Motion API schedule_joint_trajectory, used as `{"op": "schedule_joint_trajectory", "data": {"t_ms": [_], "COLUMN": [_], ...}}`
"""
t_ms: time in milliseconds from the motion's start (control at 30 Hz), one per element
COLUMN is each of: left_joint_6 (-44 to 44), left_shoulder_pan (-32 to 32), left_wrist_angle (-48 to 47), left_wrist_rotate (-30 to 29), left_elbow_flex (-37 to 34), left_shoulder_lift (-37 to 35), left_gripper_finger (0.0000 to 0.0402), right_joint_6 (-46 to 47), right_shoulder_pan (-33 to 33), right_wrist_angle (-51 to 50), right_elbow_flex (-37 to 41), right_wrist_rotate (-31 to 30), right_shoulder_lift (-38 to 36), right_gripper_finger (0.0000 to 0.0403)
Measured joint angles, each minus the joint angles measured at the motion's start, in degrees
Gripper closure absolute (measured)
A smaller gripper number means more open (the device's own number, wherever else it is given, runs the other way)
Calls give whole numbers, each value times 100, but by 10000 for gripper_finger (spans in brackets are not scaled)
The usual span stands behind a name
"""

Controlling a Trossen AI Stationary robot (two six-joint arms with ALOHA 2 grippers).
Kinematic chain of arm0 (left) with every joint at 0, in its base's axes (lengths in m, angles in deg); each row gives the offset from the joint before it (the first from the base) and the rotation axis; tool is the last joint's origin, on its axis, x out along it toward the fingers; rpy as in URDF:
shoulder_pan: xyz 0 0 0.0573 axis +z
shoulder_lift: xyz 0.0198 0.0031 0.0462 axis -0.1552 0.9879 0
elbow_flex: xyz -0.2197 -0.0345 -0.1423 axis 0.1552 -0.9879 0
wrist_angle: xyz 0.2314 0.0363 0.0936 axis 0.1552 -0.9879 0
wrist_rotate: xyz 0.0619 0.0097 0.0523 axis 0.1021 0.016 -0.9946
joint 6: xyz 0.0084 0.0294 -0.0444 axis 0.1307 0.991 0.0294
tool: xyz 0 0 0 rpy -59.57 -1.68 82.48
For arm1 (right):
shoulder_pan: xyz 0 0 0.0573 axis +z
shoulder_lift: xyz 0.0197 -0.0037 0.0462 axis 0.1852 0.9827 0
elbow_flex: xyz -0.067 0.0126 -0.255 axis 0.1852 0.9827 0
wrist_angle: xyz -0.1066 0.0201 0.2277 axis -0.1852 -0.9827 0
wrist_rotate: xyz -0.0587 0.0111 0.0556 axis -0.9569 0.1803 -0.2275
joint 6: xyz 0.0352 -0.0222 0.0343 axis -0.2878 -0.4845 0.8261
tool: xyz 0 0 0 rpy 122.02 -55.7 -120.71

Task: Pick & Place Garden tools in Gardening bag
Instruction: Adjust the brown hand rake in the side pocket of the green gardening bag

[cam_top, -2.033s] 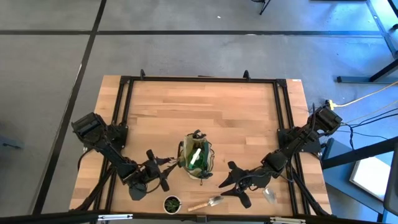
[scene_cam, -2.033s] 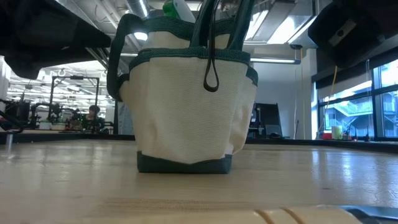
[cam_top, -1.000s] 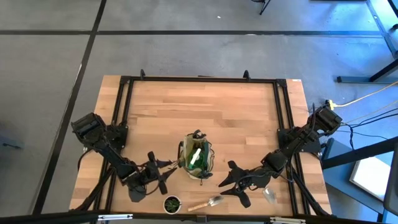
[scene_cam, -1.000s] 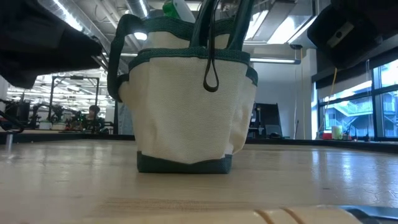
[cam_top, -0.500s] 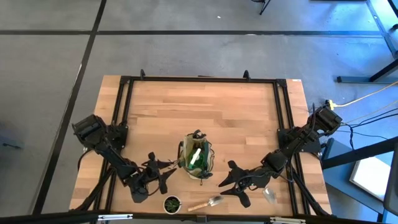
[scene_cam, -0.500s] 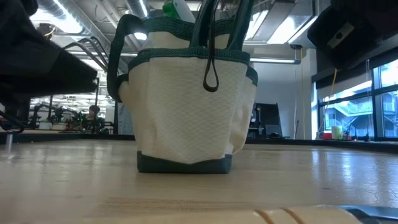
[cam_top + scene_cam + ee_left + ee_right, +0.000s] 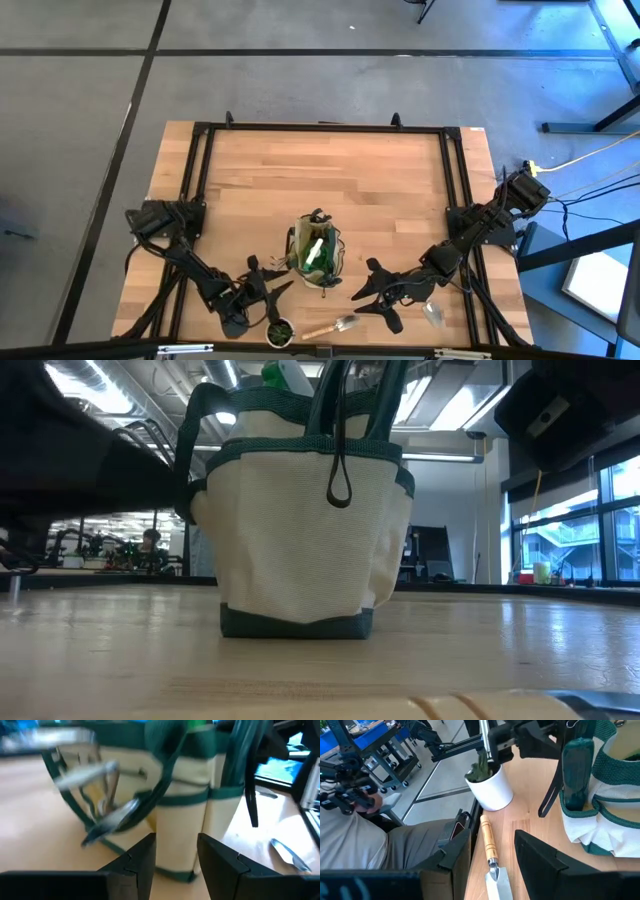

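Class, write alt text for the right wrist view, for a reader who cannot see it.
A wooden-handled trowel lies on the table beyond the right gripper, whose open fingers frame it. Beyond it stands a white pot with a green plant; the gardening bag stands beside.

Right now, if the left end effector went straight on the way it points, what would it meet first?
Most likely the gardening bag: the left end effector stands open and empty, its fingers framing the bag's side wall. How far off the bag lies is unclear.

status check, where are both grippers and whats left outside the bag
Left gripper open, empty, beside bag. Right gripper open, empty, other side. Trowel left on table, potted plant beside it.
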Motion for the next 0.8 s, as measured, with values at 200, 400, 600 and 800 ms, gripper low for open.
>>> {"op": "schedule_joint_trajectory", "data": {"t_ms": [200,400,600,800], "left_joint_6": [218,-366,-628,-334], "left_shoulder_pan": [-103,-63,-60,-50], "left_wrist_angle": [-34,-485,-704,-696], "left_wrist_rotate": [-592,-650,-741,-934], "left_elbow_flex": [150,137,135,196], "left_shoulder_lift": [4,-5,-5,-7], "left_gripper_finger": [263,263,278,301], "right_joint_6": [46,48,50,46], "right_shoulder_pan": [0,0,0,0], "right_wrist_angle": [2,2,2,2], "right_elbow_flex": [0,0,0,0], "right_wrist_rotate": [-2,0,0,0], "right_shoulder_lift": [0,0,0,0], "right_gripper_finger": [247,247,247,247]}}
